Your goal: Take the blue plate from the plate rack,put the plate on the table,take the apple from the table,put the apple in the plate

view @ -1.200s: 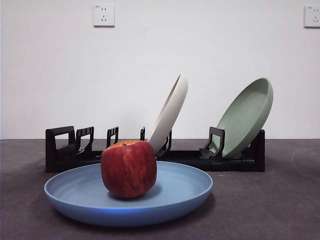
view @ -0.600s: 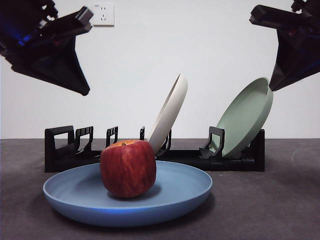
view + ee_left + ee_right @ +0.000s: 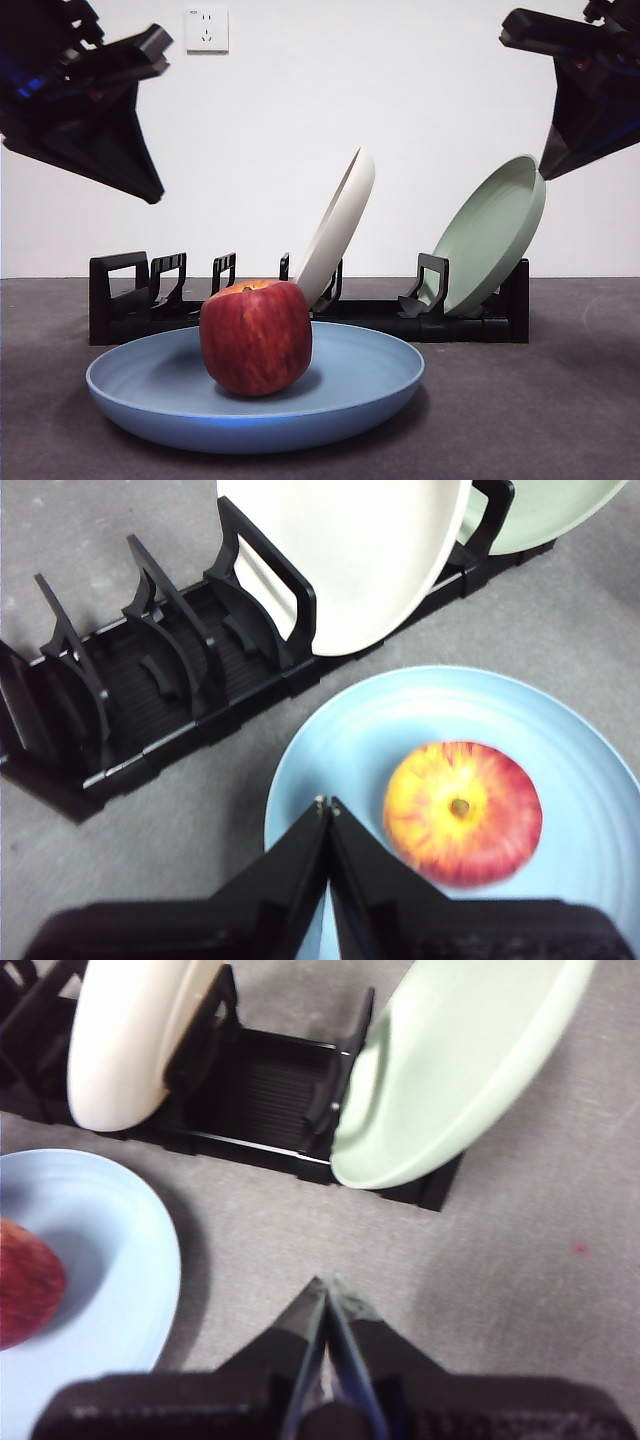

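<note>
The blue plate [image 3: 360, 385] lies flat on the table [image 3: 530, 420] in front of the plate rack [image 3: 125, 290]. The dark red apple [image 3: 256, 336] sits in the plate, at its middle. My left gripper [image 3: 148, 188] is shut and empty, high at the upper left, above the rack's left end. In the left wrist view its tips [image 3: 328, 803] hang over the plate's rim [image 3: 350, 740], beside the apple [image 3: 462, 810]. My right gripper [image 3: 549, 168] is shut and empty, high at the upper right. In the right wrist view [image 3: 325, 1283] it is above bare table, beside the plate [image 3: 110, 1240].
A cream-white plate [image 3: 340, 225] leans in the rack's middle and a sage-green plate [image 3: 495, 230] leans at its right end. The rack's left slots [image 3: 150, 680] hold nothing. A white wall with two sockets stands behind.
Both arms have come into view at the top corners, and the left one has then drifted a little left. The apple and the blue plate have stayed put.
</note>
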### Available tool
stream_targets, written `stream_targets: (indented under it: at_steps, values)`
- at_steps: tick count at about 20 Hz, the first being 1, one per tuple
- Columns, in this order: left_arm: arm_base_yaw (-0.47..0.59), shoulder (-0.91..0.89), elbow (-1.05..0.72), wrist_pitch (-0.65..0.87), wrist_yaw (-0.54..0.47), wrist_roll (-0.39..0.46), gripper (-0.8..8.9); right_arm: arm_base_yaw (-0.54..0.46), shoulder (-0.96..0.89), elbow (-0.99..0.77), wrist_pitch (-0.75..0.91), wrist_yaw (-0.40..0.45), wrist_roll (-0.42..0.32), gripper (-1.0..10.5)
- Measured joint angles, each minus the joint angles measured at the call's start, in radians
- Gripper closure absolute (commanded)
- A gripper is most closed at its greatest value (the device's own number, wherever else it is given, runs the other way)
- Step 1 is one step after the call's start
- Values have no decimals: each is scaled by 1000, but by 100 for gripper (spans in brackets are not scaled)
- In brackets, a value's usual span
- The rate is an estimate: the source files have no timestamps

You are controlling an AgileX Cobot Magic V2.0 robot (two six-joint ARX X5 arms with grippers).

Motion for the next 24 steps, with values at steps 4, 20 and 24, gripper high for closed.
stream_targets:
  at_steps: [4,20,24]
  values:
    - [26,-243,0,-46,1,32,815,0,0,0,0,0,0,945]
    - [638,-896,-488,141,142,113,815,0,0,0,0,0,0,945]
    - [667,-973,-575,139,151,114,815,0,0,0,0,0,0,945]
